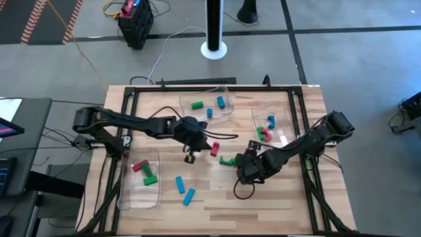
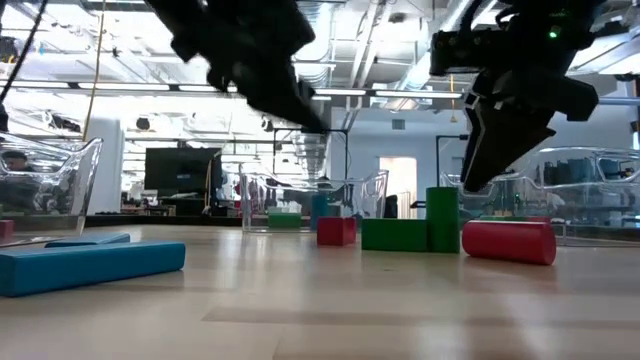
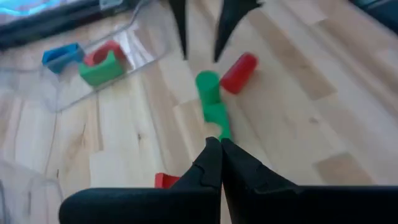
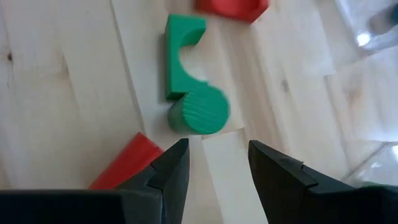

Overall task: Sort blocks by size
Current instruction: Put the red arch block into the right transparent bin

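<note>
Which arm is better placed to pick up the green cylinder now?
The right one, probably. The right gripper is open just above the green cylinder, while the left gripper is shut and farther away.

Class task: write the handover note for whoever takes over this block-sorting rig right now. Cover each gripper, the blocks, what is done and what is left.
Left gripper: shut, empty, above mid-table.
Right gripper: open, empty, just beside the green cylinder.
Blocks: some lie in the back tray, right tray and front-left tray.
Done: those trays are partly filled.
Left: the green cylinder, the notched green block touching it, the red cylinder and a red block mid-table, plus two blue blocks at the front.
</note>
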